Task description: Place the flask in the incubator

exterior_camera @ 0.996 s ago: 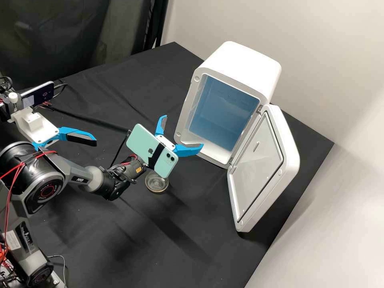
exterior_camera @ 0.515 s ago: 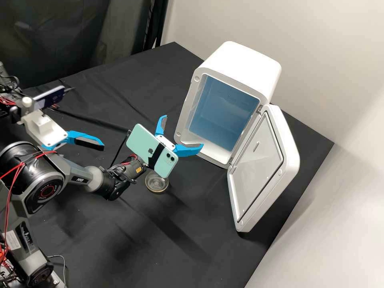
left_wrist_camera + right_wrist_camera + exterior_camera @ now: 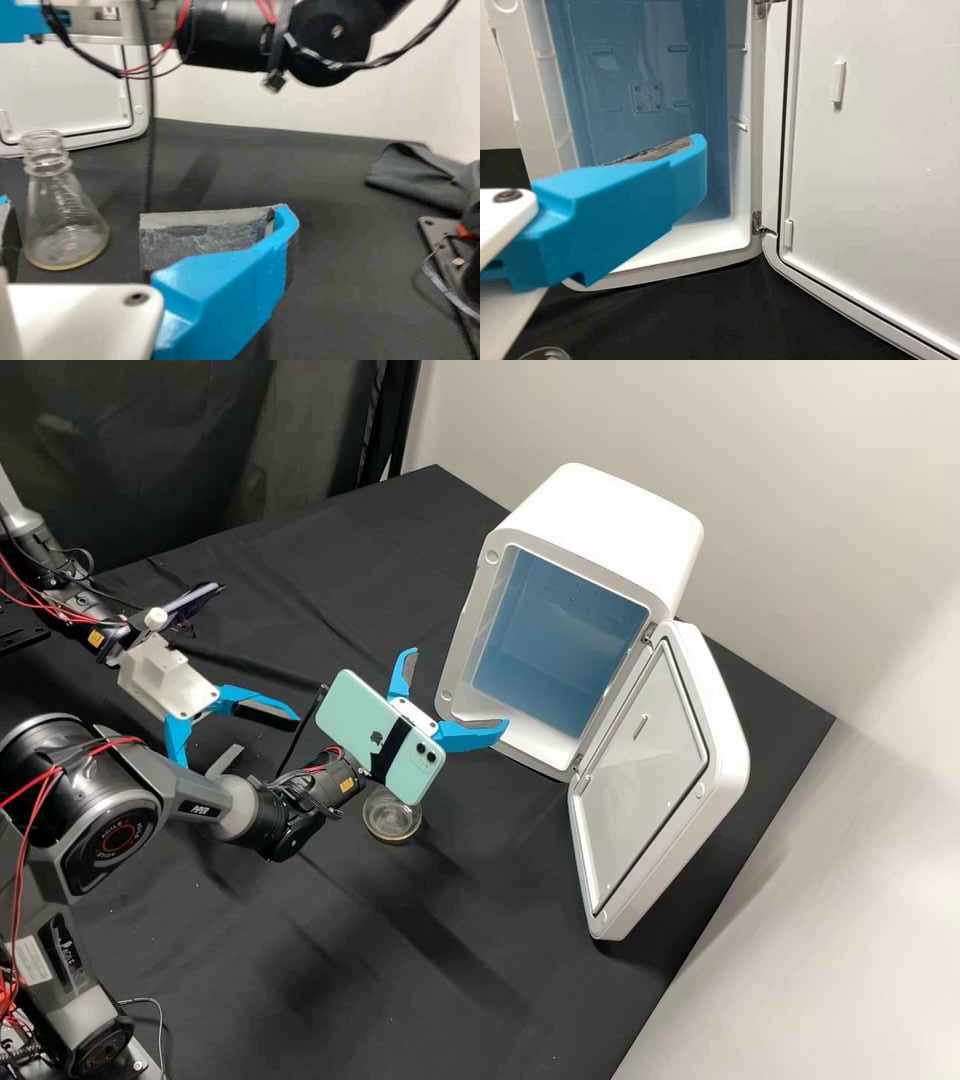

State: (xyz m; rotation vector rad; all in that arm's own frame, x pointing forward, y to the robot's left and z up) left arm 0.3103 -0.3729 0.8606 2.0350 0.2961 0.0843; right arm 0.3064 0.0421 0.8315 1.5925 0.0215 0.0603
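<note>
A clear glass flask (image 3: 392,820) stands upright on the black bench, partly hidden behind the right arm's mint-green phone. In the left wrist view the flask (image 3: 58,214) stands just beyond my fingers, off to one side. My left gripper (image 3: 235,738) hangs open and empty left of the flask. My right gripper (image 3: 440,700) hovers open and empty above the flask, at the mouth of the incubator (image 3: 600,520). The incubator is a white box with a blue inside (image 3: 645,97). Its door (image 3: 650,780) is swung wide open. One blue finger (image 3: 630,199) crosses the right wrist view.
The bench's right edge runs close past the open door (image 3: 870,165). A crumpled dark cloth (image 3: 427,176) and a black plate with cables (image 3: 450,259) lie on the bench. Red wires and cables (image 3: 40,595) trail at the far left.
My left gripper has swung right, toward the flask, and turned so one finger points down. The right arm, flask and incubator have not moved.
</note>
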